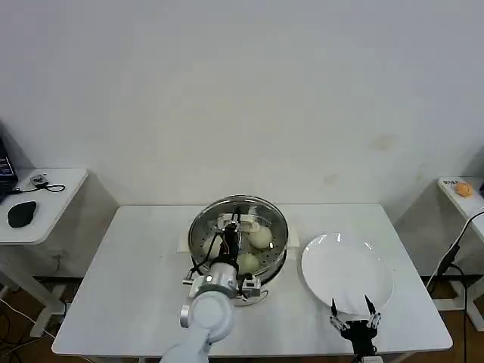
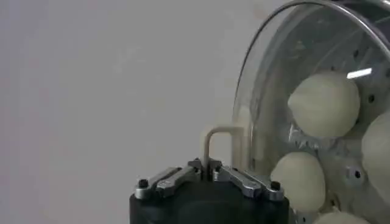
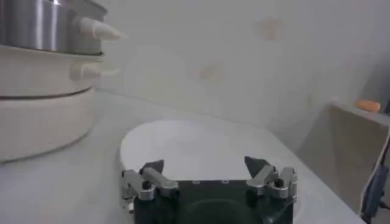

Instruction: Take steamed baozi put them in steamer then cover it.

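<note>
The left gripper (image 1: 240, 227) is over the steamer (image 1: 277, 261), and its fingers are closed on the cream bar handle (image 2: 214, 143) of the cover (image 2: 268, 79). The cover is sitting on top of the steamer, or very close to it; I cannot tell if it is all the way down. Through the glass I can see the steamed baozi (image 2: 324, 105) resting on the tray with little holes. The steamer stands in the middle of the tabletop (image 1: 136, 265).

The cover is clear glass with a metal rim. It looks hard and smooth, and it could break if it drops or bangs. It is probably a bit heavy for one small handle, so it may tip. The bar handle in the middle is the best place to hold it, because the glass is slippery. The baozi look soft and light, so they should not be squashed.

The right gripper (image 1: 352, 315) waits near the front edge of the tabletop, with its fingers open and nothing in them. Just behind it is a round white plate (image 1: 348, 268), to the right of the steamer. The plate is near the steamer but not touching it. Two white knobs stick out from the steamer's side (image 3: 97, 29). Nothing seems to be in the way of the cover
</note>
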Robot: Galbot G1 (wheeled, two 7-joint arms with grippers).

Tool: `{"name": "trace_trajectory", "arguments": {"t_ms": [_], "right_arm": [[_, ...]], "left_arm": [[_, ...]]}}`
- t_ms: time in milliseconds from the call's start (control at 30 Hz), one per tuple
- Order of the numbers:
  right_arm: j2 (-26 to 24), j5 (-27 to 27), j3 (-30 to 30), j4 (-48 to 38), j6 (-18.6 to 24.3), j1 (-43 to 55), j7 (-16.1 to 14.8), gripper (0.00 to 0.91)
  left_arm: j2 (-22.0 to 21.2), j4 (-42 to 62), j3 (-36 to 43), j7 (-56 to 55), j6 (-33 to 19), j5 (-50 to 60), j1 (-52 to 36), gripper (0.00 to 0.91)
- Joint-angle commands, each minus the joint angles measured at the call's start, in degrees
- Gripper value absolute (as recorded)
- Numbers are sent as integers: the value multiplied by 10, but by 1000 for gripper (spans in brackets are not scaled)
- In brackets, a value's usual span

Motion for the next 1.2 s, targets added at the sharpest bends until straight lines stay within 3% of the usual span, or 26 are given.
{"name": "trace_trajectory", "arguments": {"t_ms": [33,867,900,933,1200], "right_arm": [[0,20,-5,21,-9,-4,-5,907],[0,15,-19,16,-5,-4,-10,907],[0,14,-19,15,-3,-3,-11,907],[0,12,-20,14,-1,-3,-11,907],[0,5,-28,11,1,-5,-10,907]], "left_arm": [[-2,3,2,0,-3,6,3,0],[-10,22,8,-1,-6,3,-5,0],[-11,23,8,-2,-6,1,-5,232],[-12,22,8,-3,-7,1,-5,907],[-3,1,6,-2,-6,0,-2,907]]}}
